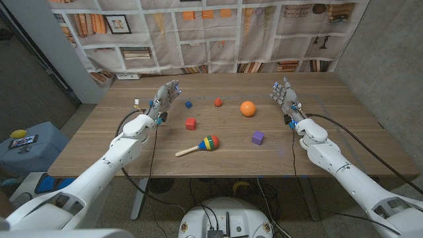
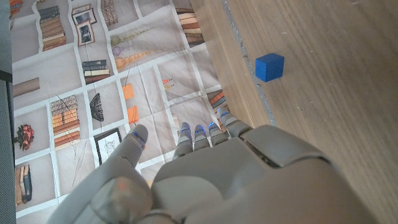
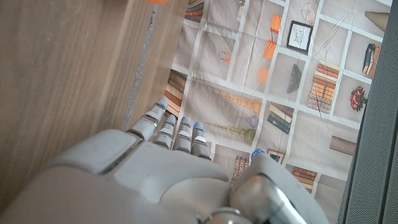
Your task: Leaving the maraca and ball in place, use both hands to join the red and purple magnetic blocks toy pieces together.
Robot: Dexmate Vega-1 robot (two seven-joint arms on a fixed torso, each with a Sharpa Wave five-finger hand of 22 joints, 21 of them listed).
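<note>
From the head view, the left hand (image 1: 164, 98) and right hand (image 1: 285, 94) hold nothing, fingers apart; the red block (image 1: 190, 123) and purple block (image 1: 258, 137) lie between them, nearer than the fingertips. In the left wrist view, a blue cube (image 2: 269, 66) sits beyond the spread fingers (image 2: 198, 137). In the right wrist view, the fingers (image 3: 166, 127) are empty above the table (image 3: 68, 68).

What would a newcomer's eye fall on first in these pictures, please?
Probably the orange ball toward the table's far side, and the striped maraca lying near the front edge. Between them sit the red block and the purple block, apart, while the left hand and right hand wait open at either side.
</note>
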